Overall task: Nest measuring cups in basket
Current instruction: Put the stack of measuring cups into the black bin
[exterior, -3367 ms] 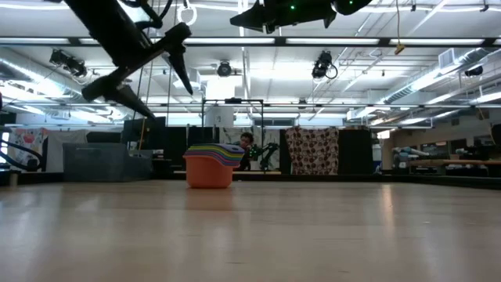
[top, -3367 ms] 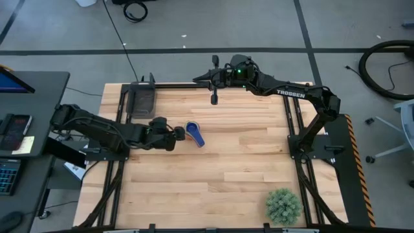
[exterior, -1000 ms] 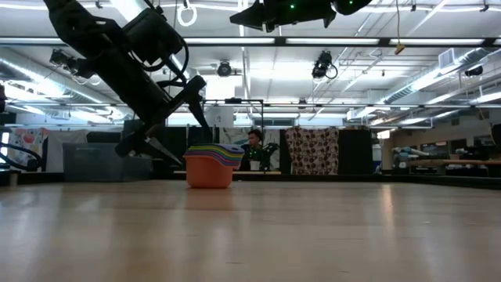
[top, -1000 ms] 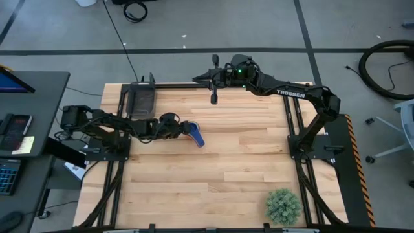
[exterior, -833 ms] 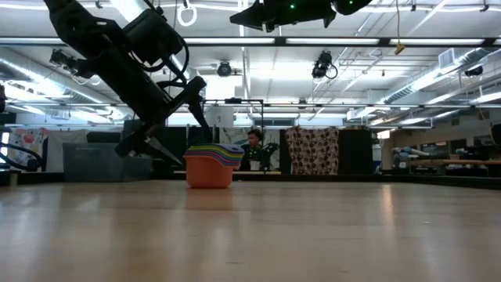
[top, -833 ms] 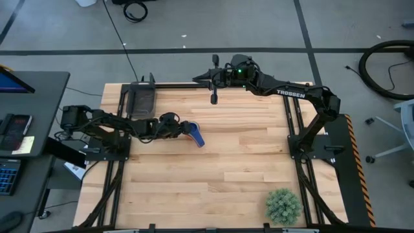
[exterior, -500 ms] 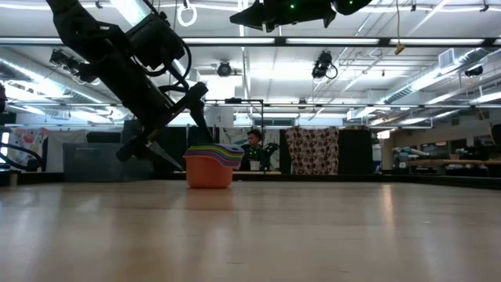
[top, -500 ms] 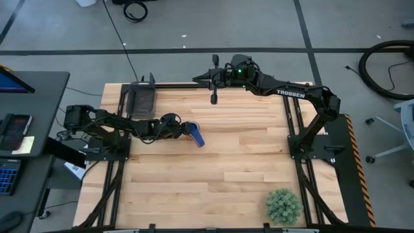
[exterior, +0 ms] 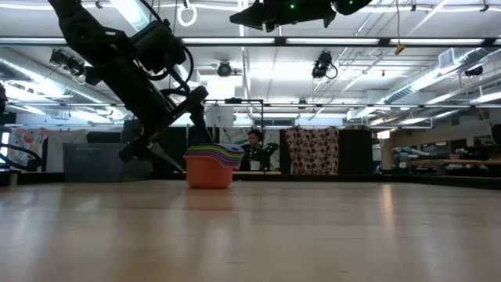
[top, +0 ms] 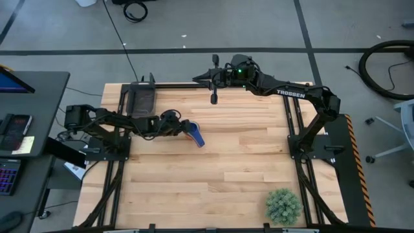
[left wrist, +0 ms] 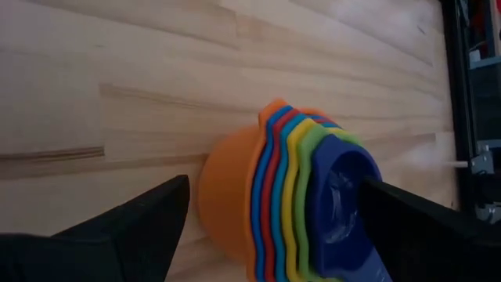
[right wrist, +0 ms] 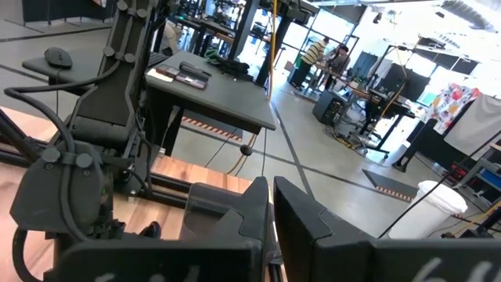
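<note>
The basket (top: 143, 99) sits at the bench's (top: 220, 175) far left corner, behind the left arm and well apart from the left gripper (top: 182, 126). That gripper reaches low over the bench toward the middle, its fingers (left wrist: 133, 227) spread wide and released, one on each side of the measuring cups (top: 193, 133) without pressing on them. The measuring cups are already nested into a single stack: orange outermost, then blue, red, yellow and green rims, with a dark blue cup innermost, its handle pointing away from the gripper toward the bench's near side. In the low view the stack (exterior: 212, 164) stands on the bench just beside the tips of the left gripper (exterior: 166, 133), which slants down at it from above.

Farther right, the right gripper (top: 214, 98) hangs above the bench's far edge, fingers (right wrist: 301, 219) clenched together on nothing, well apart from the stack. A spiky green plant ball (top: 283, 206) rests at the near right corner, far from both grippers.
</note>
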